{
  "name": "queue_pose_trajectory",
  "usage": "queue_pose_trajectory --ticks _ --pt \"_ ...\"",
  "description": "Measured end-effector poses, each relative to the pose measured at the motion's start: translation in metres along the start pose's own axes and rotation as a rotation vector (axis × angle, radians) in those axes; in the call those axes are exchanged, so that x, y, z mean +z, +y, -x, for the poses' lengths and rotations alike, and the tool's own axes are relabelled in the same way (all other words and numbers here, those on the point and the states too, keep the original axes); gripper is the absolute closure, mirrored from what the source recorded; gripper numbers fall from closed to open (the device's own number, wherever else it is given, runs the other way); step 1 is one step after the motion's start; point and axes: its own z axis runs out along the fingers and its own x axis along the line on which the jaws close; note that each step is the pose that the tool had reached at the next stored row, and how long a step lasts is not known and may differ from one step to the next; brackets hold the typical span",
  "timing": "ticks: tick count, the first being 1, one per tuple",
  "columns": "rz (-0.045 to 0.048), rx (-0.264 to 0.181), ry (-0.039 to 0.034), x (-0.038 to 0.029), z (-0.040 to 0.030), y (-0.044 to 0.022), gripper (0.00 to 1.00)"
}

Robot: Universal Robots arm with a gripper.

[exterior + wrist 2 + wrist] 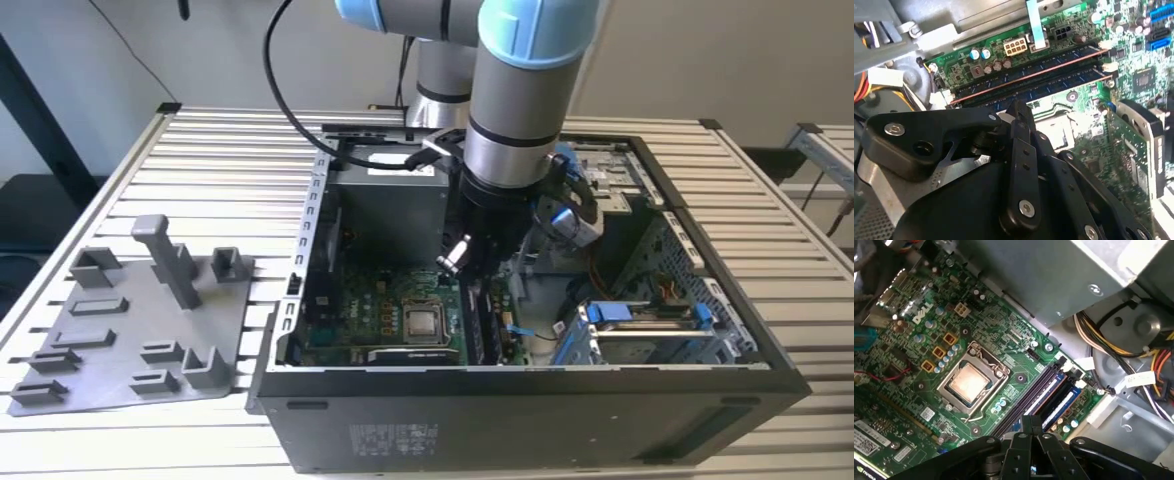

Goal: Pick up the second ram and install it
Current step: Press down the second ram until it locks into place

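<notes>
My gripper (pixel 458 268) hangs inside the open computer case (pixel 320 300), low over the green motherboard (pixel 387 320). In both wrist views its black fingers are shut together, with the tips (pixel 1016 107) right at the memory slots. Two long blue-green sticks sit side by side in those slots. The ram (pixel 1054 82) nearest my fingertips lies seated along its slot, and the other stick (pixel 1029 66) lies just beyond it. In the first wrist view the gripper (pixel 1031 421) sits at the end of the ram (pixel 1051 392). Whether the tips touch it, I cannot tell.
The grey fixture plate (pixel 134 330) with upright posts lies on the slatted table at the exterior view's left. Inside the case are the processor socket (pixel 970 382), the grey power supply box (pixel 387 215), bundled wires (pixel 1134 360) and a drive cage (pixel 641 325).
</notes>
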Motion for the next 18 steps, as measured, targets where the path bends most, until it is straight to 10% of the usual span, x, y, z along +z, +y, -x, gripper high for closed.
queue_pose_trajectory --ticks 18 --pt "0.0026 -0.273 -0.0041 0.0019 -0.0028 0.0023 0.89"
